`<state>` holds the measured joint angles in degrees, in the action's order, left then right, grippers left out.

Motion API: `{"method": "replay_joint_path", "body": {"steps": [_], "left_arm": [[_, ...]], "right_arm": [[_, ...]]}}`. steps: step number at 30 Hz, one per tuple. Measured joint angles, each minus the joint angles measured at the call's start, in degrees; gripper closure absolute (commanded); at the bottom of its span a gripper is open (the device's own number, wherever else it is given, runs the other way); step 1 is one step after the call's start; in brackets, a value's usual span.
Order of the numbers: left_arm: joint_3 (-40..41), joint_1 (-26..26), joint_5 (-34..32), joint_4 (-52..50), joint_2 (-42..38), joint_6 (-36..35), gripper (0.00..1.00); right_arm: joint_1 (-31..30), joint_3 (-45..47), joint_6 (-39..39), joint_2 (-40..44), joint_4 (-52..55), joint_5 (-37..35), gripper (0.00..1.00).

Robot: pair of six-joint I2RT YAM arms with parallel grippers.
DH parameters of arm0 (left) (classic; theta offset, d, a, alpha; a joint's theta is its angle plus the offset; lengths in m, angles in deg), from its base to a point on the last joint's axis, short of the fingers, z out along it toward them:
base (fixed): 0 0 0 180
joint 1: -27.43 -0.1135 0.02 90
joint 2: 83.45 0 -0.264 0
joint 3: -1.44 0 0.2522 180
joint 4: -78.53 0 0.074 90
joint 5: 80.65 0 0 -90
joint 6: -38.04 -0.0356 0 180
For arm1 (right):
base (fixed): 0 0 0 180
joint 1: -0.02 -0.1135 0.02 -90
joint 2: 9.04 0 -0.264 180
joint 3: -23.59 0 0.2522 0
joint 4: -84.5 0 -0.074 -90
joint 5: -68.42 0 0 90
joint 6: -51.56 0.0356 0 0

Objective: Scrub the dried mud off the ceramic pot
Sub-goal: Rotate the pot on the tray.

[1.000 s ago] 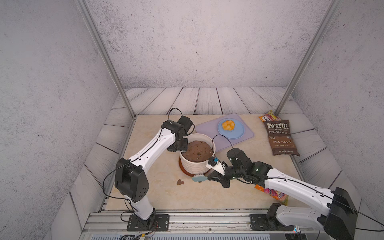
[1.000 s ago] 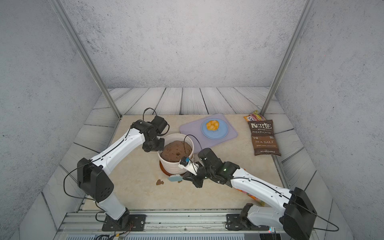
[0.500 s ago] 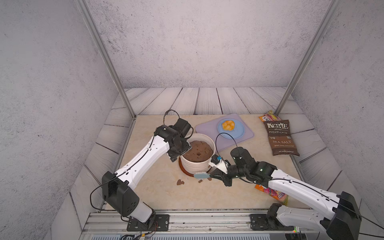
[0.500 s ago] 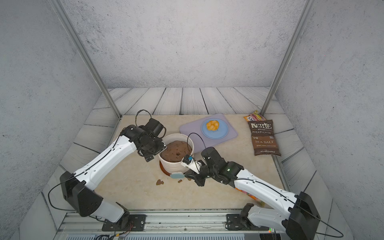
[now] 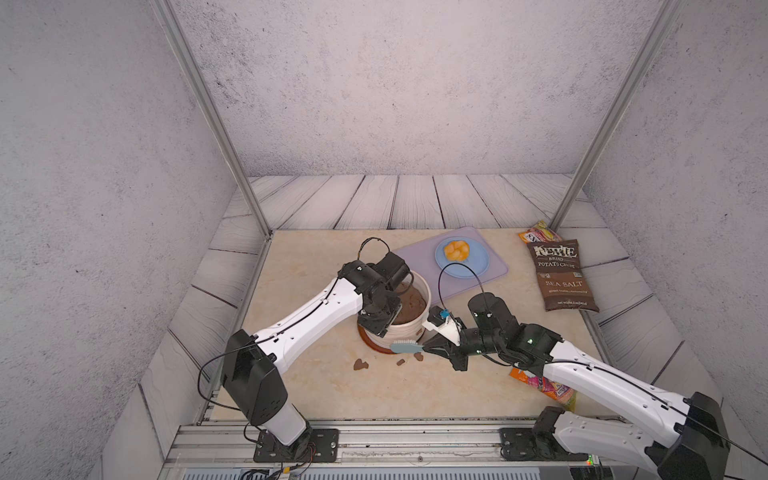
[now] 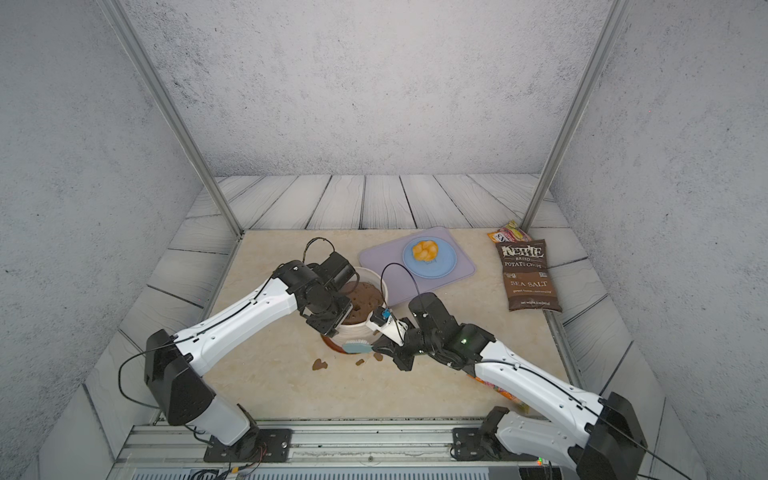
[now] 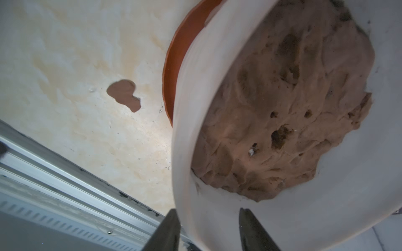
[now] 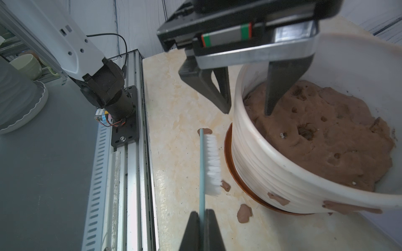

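Observation:
The cream ribbed ceramic pot (image 5: 409, 328) (image 6: 359, 329) stands on a reddish saucer (image 5: 370, 343) and holds a brown soil mound (image 8: 326, 134). Dried mud patches (image 8: 278, 198) cling low on its side. Loose flakes (image 5: 360, 365) (image 8: 244, 213) lie on the table in front. My left gripper (image 5: 380, 322) (image 7: 206, 211) (image 8: 247, 112) straddles the near-left rim, one finger outside and one inside, with a gap still showing at the inner finger. My right gripper (image 5: 426, 344) (image 8: 202, 211) is shut on the handle of a light-blue brush (image 5: 405, 347) (image 8: 212, 165). Its white bristles face the pot just beside the saucer.
A purple mat (image 5: 494, 266) carries a blue plate (image 5: 478, 262) with orange food behind the pot. A brown chips bag (image 5: 561, 276) lies at the right, and a colourful snack packet (image 5: 544, 384) under my right arm. The metal rail (image 5: 374, 444) runs along the front edge.
My left arm swung from the pot's back-left side round to its near-left rim and brought its jaws over it, narrowing them. More mud flakes now lie on the table by the brush.

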<state>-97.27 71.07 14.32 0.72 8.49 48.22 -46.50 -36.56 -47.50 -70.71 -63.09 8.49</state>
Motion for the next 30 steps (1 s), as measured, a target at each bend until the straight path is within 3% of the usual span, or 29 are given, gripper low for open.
{"method": "replay_joint_path", "body": {"steps": [7,14,24,30], "left_arm": [[0.02,0.31,0.72,-1.49,1.27,2.75,0.75],[-0.07,0.04,0.50,-2.03,1.33,5.64,0.84],[-1.62,-2.19,-0.26,-5.22,2.43,2.43,0.86],[-2.62,-4.61,-0.57,-7.61,3.19,-4.63,0.86]], "right_arm": [[0.59,1.49,0.26,1.29,-0.11,0.31,1.00],[0.61,2.86,1.57,1.49,-2.23,1.11,1.00],[0.76,3.08,2.84,0.81,-5.68,1.22,1.00],[0.85,3.08,2.93,-0.22,-6.58,0.48,1.00]]}}
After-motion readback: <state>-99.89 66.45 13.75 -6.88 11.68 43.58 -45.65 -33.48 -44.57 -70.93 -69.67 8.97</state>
